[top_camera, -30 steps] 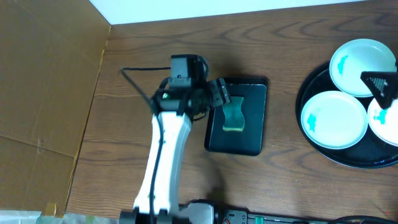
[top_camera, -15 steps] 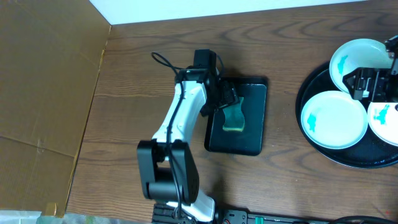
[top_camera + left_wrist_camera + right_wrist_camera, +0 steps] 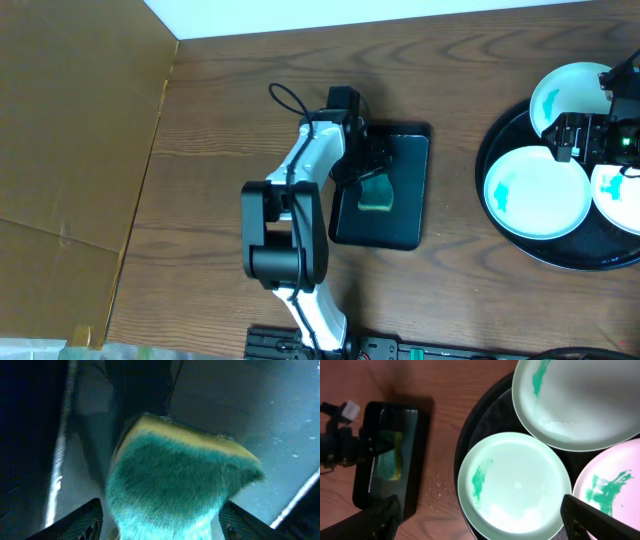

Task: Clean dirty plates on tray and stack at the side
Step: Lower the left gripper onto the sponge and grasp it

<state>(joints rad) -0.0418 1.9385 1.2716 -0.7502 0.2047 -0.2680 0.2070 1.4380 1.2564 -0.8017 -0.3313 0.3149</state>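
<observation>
**Three smeared plates wait as sponge pickup lines up**

The dirty plates sit together on the tray (image 3: 470,435) at the right of the surface (image 3: 220,100). Each carries a teal smear. The middle plate (image 3: 515,485) lies flat, the top plate (image 3: 580,400) rides over the tray's rim, and the third plate (image 3: 612,490) is cut off by the frame edge.

The right end effector (image 3: 480,510) hangs above them, released, its fingers wide apart with nothing between them. Across the surface, the left end effector (image 3: 160,522) straddles the green sponge (image 3: 175,475) in the small rectangular tray (image 3: 400,225). Whether its fingers are actually pressing the sponge cannot be told.

The plates look stiff and glossy, likely light but slick where wet, and liable to chip if knocked together. The thin raised rim seems the only place two fingers could grip. The middle plate's left edge is the freest, since the other two crowd its far sides. The sponge looks soft and springy, best pinched across its sides.
</observation>
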